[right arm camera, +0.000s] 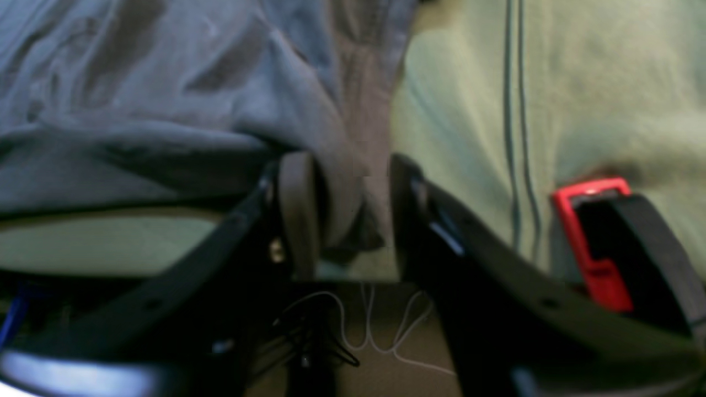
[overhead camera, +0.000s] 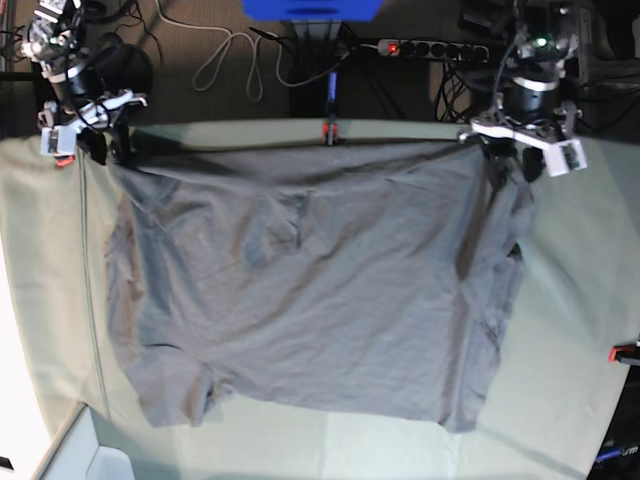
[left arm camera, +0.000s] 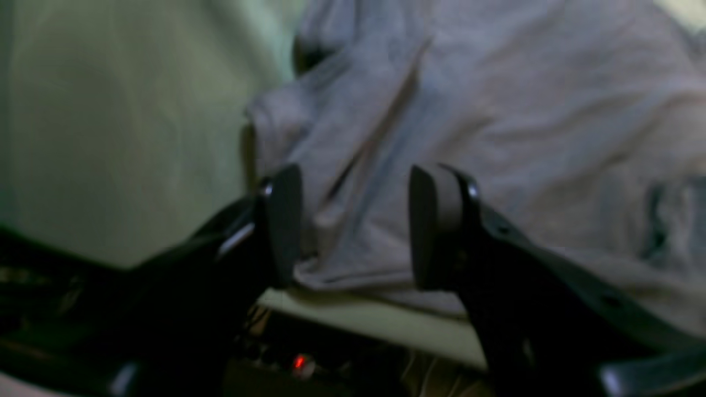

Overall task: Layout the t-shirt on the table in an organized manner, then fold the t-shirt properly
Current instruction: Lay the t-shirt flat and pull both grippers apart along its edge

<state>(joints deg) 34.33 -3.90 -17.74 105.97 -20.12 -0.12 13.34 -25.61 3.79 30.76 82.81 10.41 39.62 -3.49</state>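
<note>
I am looking at the grey t-shirt [overhead camera: 310,290] lying spread across the tabletop [overhead camera: 570,330], its far hem running along the edge where both pincers are working. It is reading as a layout stretch, so the cloth lies flat for folding. The left pincer [left arm camera: 356,226] is standing with jaws apart, a hem corner lying loose between them, not clamped. The right pincer [right arm camera: 345,215] is likewise parted around a hanging fold, beside a red clamp [right arm camera: 593,242]. Both arms are reaching in low from beyond the far edge, wrists angled down over the hem.
</note>
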